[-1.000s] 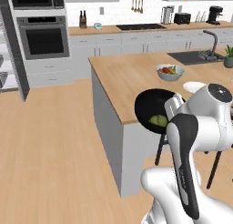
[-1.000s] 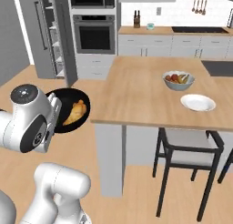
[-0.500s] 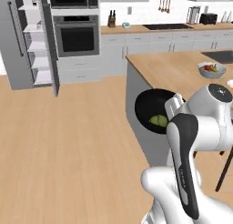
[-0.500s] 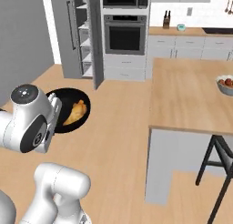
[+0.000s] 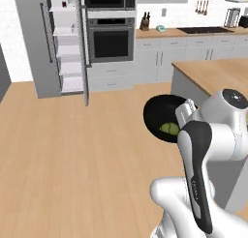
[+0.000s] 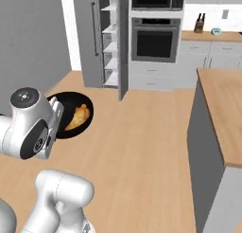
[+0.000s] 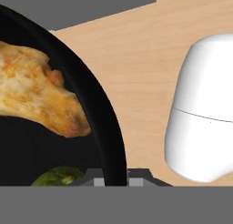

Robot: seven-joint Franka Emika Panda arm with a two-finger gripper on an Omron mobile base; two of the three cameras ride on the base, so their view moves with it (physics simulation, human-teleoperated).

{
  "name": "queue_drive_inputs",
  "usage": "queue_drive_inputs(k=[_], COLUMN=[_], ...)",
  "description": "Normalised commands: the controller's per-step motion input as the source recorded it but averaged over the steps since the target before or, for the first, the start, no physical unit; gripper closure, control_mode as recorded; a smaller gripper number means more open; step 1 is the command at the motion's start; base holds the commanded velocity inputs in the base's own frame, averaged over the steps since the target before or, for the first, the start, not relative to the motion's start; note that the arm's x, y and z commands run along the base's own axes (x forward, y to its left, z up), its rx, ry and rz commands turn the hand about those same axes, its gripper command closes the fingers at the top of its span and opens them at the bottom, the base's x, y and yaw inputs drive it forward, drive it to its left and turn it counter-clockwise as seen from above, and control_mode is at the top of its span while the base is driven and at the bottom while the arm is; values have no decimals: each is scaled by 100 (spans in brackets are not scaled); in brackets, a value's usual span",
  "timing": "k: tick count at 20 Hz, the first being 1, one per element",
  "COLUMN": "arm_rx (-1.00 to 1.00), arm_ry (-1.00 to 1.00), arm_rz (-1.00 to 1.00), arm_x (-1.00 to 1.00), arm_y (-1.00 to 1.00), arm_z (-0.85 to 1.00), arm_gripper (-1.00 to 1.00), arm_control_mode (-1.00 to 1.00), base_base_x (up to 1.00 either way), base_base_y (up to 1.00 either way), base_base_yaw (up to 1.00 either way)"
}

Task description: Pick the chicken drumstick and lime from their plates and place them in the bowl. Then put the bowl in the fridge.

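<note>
Chicken drumstick (image 7: 38, 91) lying inside the black bowl (image 7: 107, 127), long axis slanting across the hand view, one end toward the rim beside the fingers. Lime (image 7: 59, 176) just below it, close to the fingertips. Bowl rim running straight into the gripper (image 7: 111, 181), apparently pinched there; finger gap itself hidden, so grip cannot be told for sure. Beyond, fridge (image 6: 101, 35) standing open past the wooden floor (image 6: 142, 132), wall oven (image 6: 155, 40) alongside.
</note>
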Motion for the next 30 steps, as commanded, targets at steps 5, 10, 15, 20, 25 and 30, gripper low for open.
queue_drive_inputs(k=[5,10,15,20,25,30], arm_rx=[0,0,0,0,0,0], arm_ry=[0,0,0,0,0,0], arm_rz=[0,0,0,0,0,0], arm_x=[0,0,0,0,0,0], arm_y=[0,0,0,0,0,0], arm_z=[0,0,0,0,0,0], arm_gripper=[100,100,100,100,100,100], arm_control_mode=[100,100,100,100,100,100], base_base_x=[100,100,100,100,100,100], base_base_y=[100,82,7,15,77,78], base_base_yaw=[0,0,-1,0,-3,-6])
